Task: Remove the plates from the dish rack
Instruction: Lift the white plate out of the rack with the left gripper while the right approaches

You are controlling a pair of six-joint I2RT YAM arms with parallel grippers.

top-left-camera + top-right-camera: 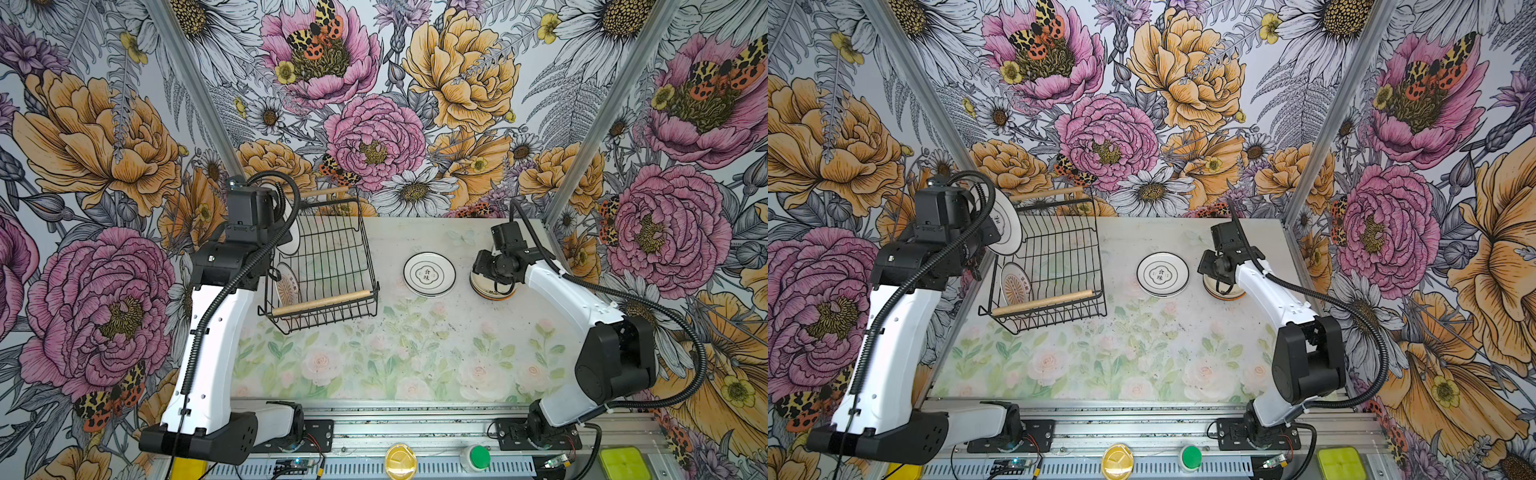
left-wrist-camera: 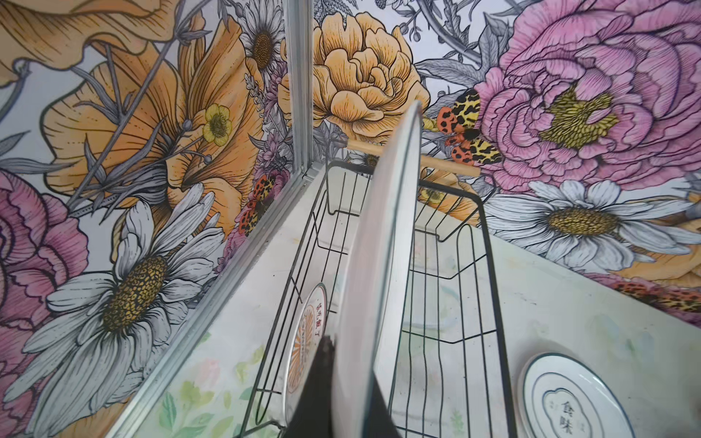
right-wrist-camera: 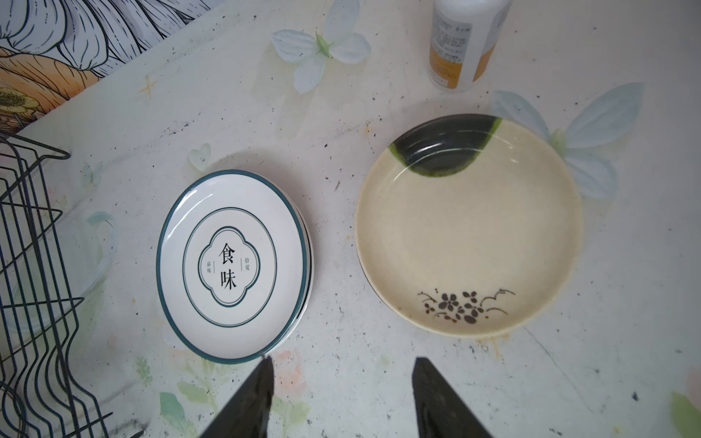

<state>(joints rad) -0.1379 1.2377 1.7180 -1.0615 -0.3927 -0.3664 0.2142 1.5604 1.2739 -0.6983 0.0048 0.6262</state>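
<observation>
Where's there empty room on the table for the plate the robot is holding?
The white plate in the left gripper fits best on the bare table front, from the dish rack and lettered plates to the front rail. A narrower strip runs between those two. Crowded: far right, with cream floral plate, bottle and the open right gripper.
</observation>
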